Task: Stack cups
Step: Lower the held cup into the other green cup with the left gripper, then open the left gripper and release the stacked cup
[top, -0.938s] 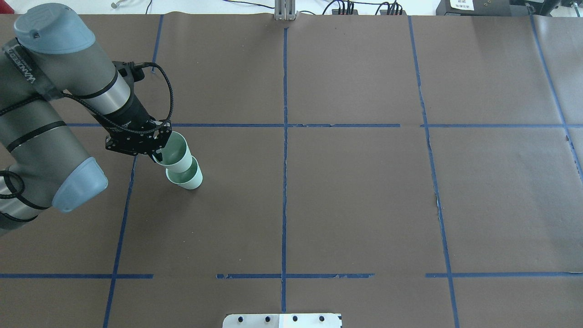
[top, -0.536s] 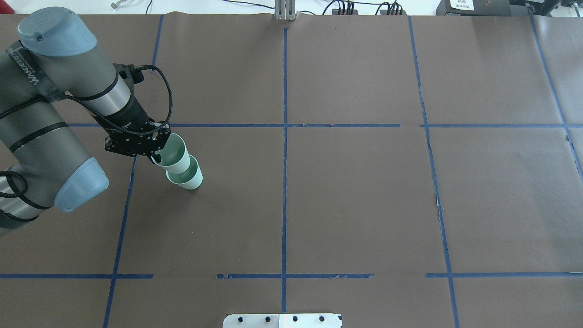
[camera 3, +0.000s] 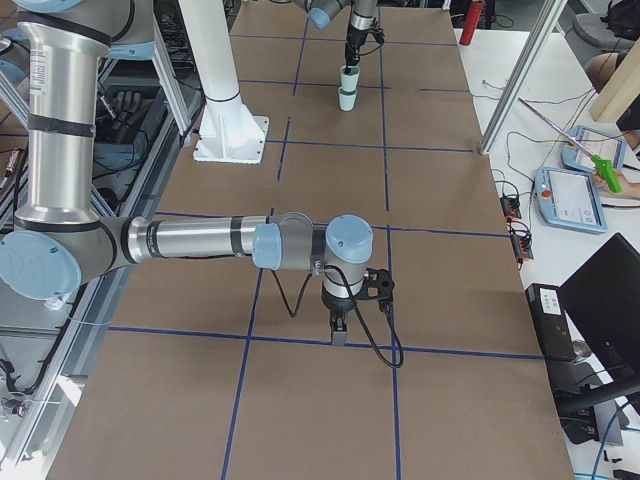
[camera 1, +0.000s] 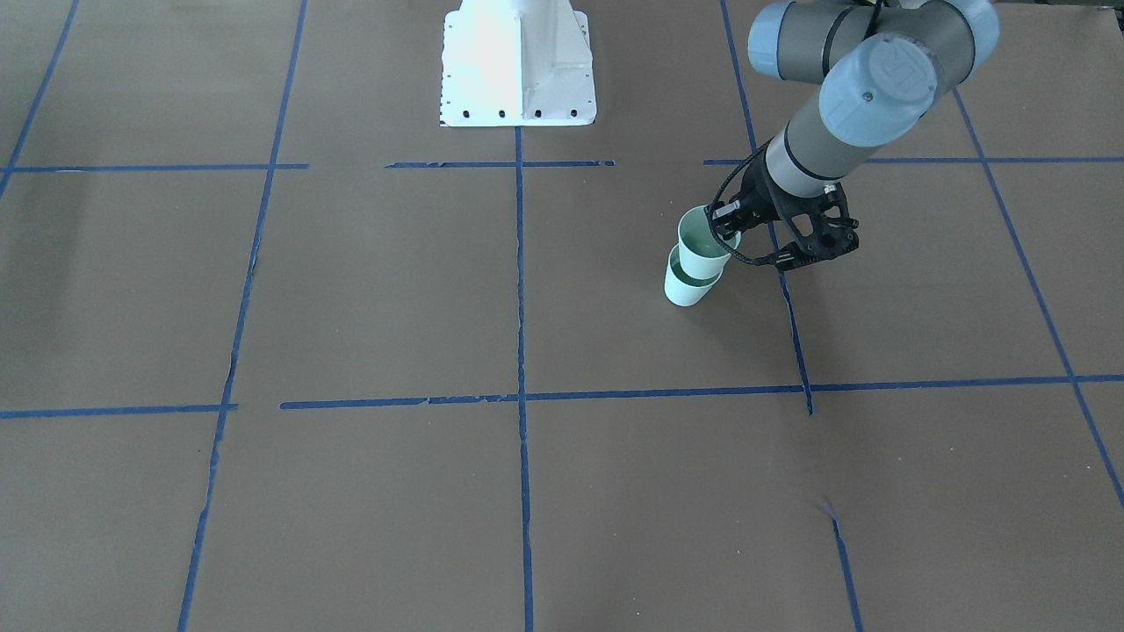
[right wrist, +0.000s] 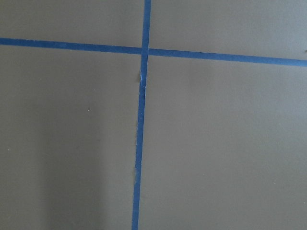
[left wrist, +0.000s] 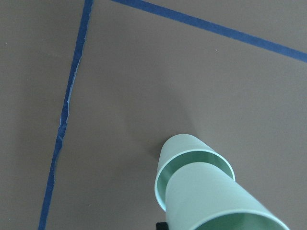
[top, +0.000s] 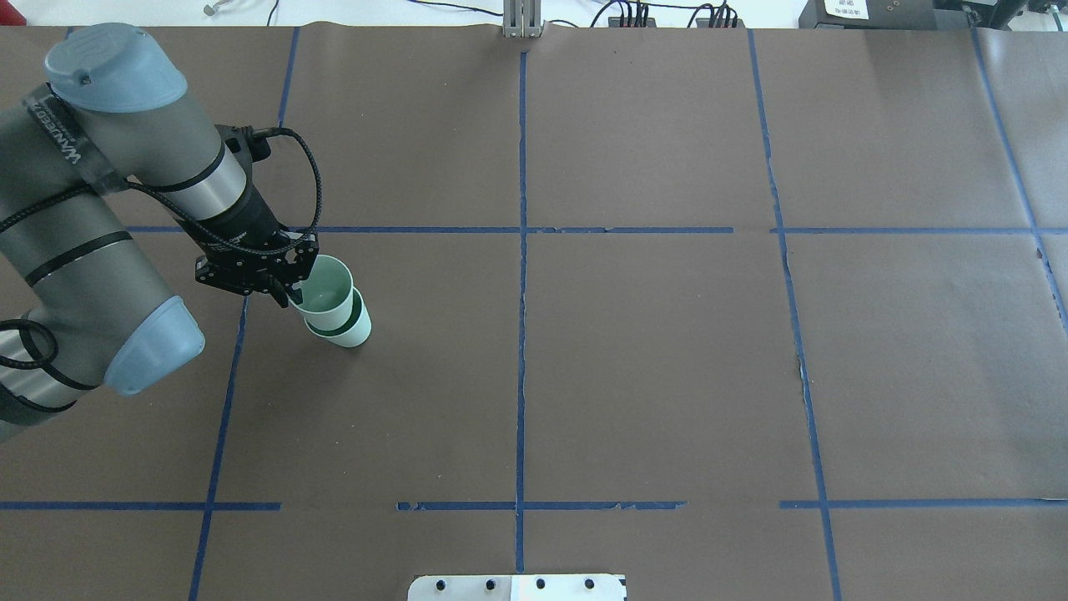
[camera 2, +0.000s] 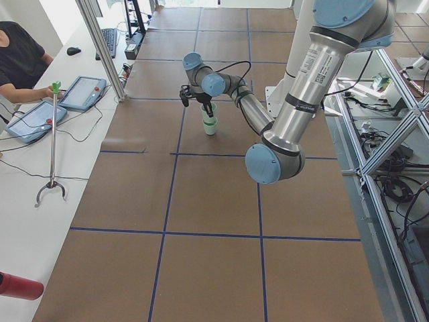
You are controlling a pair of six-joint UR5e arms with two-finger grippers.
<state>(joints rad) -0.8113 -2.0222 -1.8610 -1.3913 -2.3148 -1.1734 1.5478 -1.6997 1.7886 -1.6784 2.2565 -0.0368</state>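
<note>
Since the upper cup, pinched by the left gripper, now sits deeper in the lower cup, release seems next.

A black strap around the left arm carries white capital letters that seem to begin "WANREE"; the rest cannot be made out. The blue end cap of an arm joint bears a raised mark too faint to read, and a white label on a black box past the table's far edge has print too small to read
</note>
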